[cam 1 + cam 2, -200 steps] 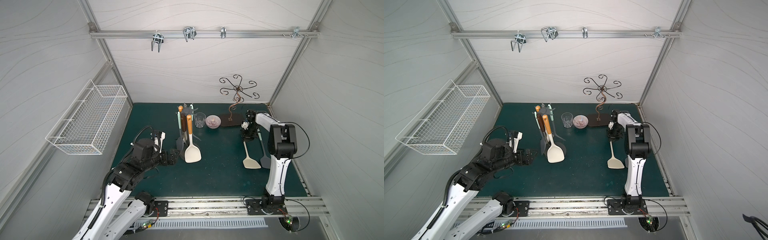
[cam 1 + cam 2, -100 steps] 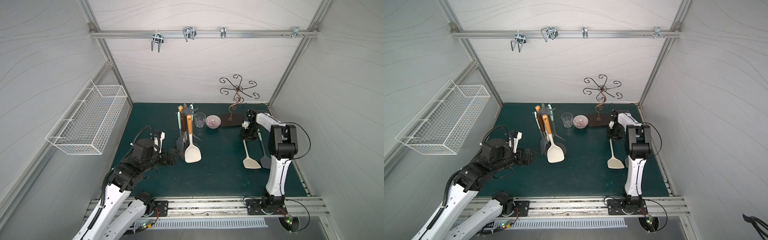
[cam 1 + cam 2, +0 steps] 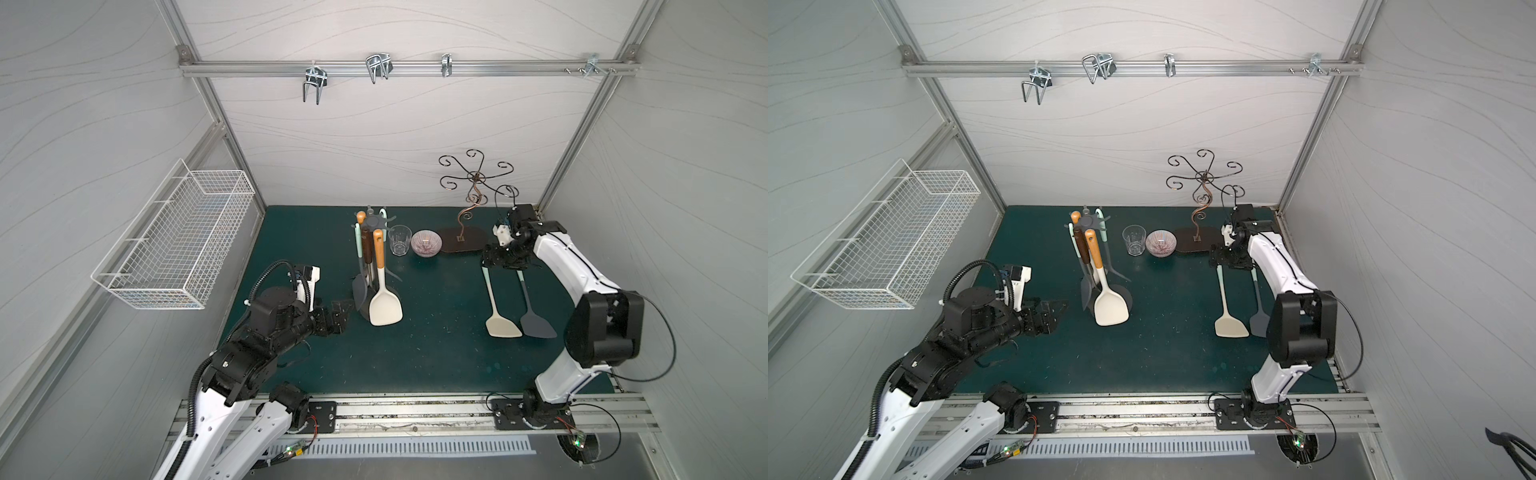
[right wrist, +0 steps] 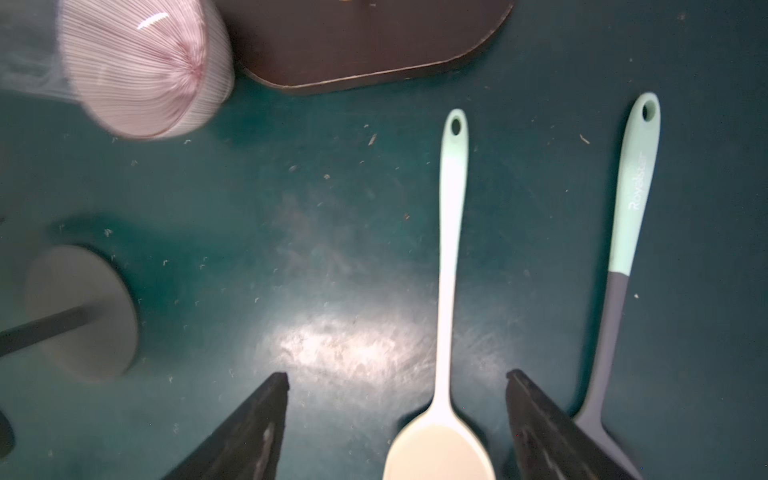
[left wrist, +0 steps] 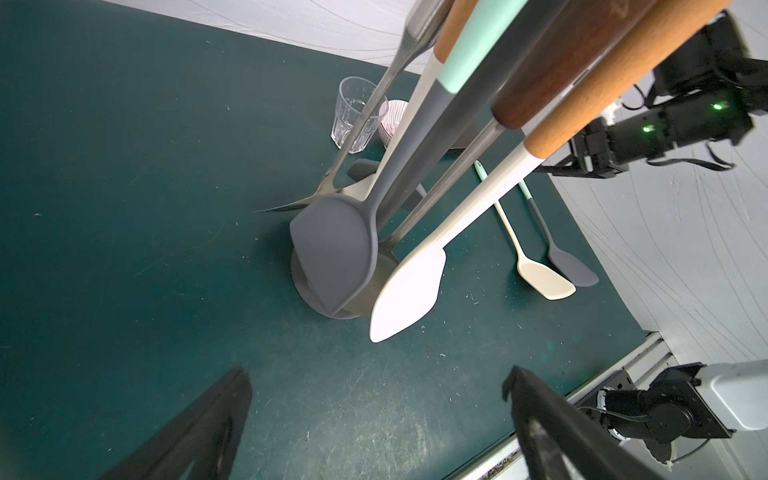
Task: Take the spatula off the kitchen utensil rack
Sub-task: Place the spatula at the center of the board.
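Jaws of the right gripper (image 4: 397, 374) were swung wide just now, so the cream spatula (image 4: 451, 249) was let go: left flat on the mat (image 4: 291, 249) between the open jaws. A grey spatula (image 4: 615, 324) was parked just outside them. Well away from that gripper, the rack (image 4: 83, 284) was still loaded; the left gripper (image 5: 375, 374) was held near it, wide open and empty. Removal looked done.

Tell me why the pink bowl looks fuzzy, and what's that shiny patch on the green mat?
Right wrist view: the pink bowl is blurred; the patch is light glaring off the green mat. Left wrist view: the white spatula blade is washed out.
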`<action>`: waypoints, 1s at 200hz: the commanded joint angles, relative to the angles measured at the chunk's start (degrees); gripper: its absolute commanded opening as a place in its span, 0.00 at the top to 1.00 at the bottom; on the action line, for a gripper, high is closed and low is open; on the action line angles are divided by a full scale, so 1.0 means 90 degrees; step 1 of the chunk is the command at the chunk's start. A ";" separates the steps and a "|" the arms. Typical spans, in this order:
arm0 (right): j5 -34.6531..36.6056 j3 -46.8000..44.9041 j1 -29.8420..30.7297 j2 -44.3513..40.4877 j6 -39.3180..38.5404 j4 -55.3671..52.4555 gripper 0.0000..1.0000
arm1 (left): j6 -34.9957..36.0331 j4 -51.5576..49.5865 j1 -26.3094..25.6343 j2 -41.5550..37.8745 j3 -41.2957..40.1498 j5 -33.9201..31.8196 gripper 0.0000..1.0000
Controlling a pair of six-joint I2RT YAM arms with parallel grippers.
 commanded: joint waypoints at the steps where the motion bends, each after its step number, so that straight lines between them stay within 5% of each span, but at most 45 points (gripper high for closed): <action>1: -0.0287 -0.0394 0.0340 -0.0821 0.0208 0.0365 0.10 | -0.0227 -0.0329 -0.0030 -0.0208 0.0435 -0.0270 0.00; 9: -0.0299 -0.0527 0.0526 -0.1095 0.0197 0.0385 0.01 | -0.0343 -0.0488 -0.0030 -0.0304 0.0500 -0.0289 0.00; 84: -0.1090 -0.1841 0.1495 -0.3917 0.0507 0.0351 0.01 | -0.1166 -0.1757 -0.0030 -0.1063 0.1156 -0.0249 0.00; 135: -0.1939 -0.2520 0.1557 -0.5560 0.0844 0.0470 0.01 | -0.1618 -0.1522 -0.0030 -0.1429 0.0865 0.0160 0.00; 200: -0.1953 -0.2756 0.1562 -0.5998 0.1355 0.0747 0.01 | -0.1708 -0.0673 -0.0030 -0.1108 0.0413 0.0302 0.00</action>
